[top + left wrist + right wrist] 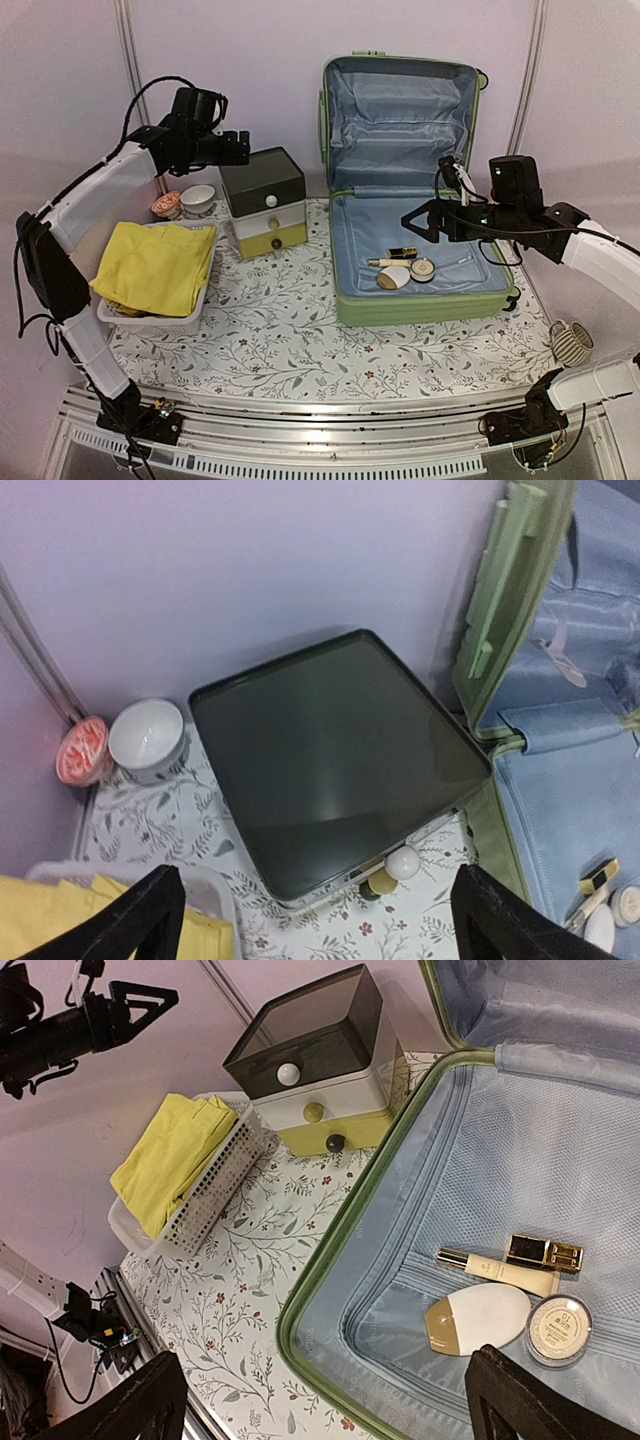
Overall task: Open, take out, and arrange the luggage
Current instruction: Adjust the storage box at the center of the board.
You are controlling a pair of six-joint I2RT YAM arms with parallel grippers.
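Top external view: the luggage [430, 306] lies open on the right of the worktop [280, 340] with its lid upright. Its lower half holds a small gold case [402, 251], a cream tube [392, 262], an oval compact [393, 278] and a round jar [423, 269]. To its left stand a drawer box [263, 200] and a mesh basket [150, 318] of yellow cloth [158, 265]. The left fingers [150, 915] and right fingers [530, 1400] are spread and empty. The right arm hides part of the lining.

Luggage [420, 308] 1, cosmetics [394, 278] 4, bowls [198, 197] 2, basket [150, 320] 1.

The drawer box [265, 200] stands between the basket [215, 1185], left, and the luggage [420, 305], right.
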